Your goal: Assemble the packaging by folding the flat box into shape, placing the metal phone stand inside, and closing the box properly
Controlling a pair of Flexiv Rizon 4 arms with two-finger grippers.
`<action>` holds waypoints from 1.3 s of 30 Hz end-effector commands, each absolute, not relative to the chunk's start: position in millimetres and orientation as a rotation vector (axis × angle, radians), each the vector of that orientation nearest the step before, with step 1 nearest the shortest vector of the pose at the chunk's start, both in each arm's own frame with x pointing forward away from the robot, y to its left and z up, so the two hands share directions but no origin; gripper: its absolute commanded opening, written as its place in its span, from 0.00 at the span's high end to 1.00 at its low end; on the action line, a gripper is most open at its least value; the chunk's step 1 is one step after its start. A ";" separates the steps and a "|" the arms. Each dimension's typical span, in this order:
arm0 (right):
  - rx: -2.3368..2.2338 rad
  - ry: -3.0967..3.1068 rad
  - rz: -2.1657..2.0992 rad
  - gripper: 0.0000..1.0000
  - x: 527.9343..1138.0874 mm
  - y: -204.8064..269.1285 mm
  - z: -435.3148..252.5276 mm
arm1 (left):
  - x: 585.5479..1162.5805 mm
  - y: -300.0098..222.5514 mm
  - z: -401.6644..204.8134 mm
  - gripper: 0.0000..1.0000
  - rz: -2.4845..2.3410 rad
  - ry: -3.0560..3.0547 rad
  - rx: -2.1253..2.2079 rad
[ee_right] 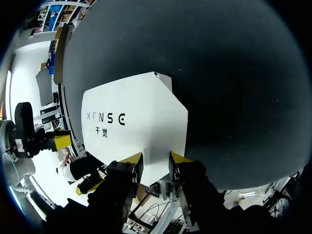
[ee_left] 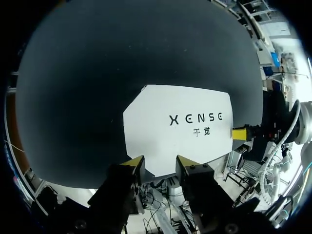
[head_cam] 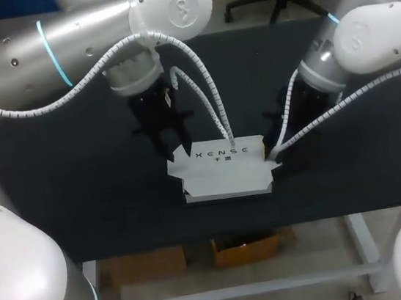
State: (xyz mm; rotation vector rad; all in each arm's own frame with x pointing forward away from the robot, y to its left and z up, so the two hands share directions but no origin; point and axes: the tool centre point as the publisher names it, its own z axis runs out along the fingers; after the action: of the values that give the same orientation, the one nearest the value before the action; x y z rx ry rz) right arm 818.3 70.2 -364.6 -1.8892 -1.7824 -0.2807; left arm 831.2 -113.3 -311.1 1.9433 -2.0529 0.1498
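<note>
The white box [head_cam: 225,170], with dark print on its lid, lies folded into shape at the table's middle near the front edge. My left gripper [head_cam: 177,153] is at its back left corner. In the left wrist view the box [ee_left: 180,126] tapers into a flap that both fingers of the gripper [ee_left: 160,165] hover over. My right gripper [head_cam: 273,154] is at the box's right end. In the right wrist view the box [ee_right: 136,122] narrows in the same way into the gripper [ee_right: 156,163], which is part open around that flap. No metal phone stand shows in any view.
The black table top [head_cam: 81,195] stretches wide to the left, right and back of the box. Its front edge runs a short way ahead of the box. Cable hoses from the left arm hang over the box's back edge, and those from the right arm reach its right end.
</note>
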 end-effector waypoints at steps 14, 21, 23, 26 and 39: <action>-1.896 -1.781 -0.294 0.67 816.3 70.0 -365.7 | 831.3 -111.5 -335.8 0.52 0.264 -2.052 2.024; -1.902 -1.775 -0.306 0.67 815.1 71.0 -368.1 | 836.2 -109.8 -345.6 0.52 0.253 -2.016 2.045; -1.904 -1.773 -0.309 0.67 815.0 71.0 -368.5 | 836.2 -109.7 -347.3 0.53 0.252 -2.009 2.045; -1.907 -1.771 -0.313 0.66 814.7 70.9 -368.7 | 835.9 -109.8 -349.1 0.53 0.250 -2.006 2.045; -1.931 -1.762 -0.348 0.66 812.5 70.3 -371.8 | 835.2 -113.1 -354.6 0.53 0.253 -2.011 2.023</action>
State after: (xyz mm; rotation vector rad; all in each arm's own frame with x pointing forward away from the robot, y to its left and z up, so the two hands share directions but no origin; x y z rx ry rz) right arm 816.8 71.1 -370.6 -1.9197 -1.7613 -0.3303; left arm 834.2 -112.6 -353.4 2.0274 -2.0106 0.2556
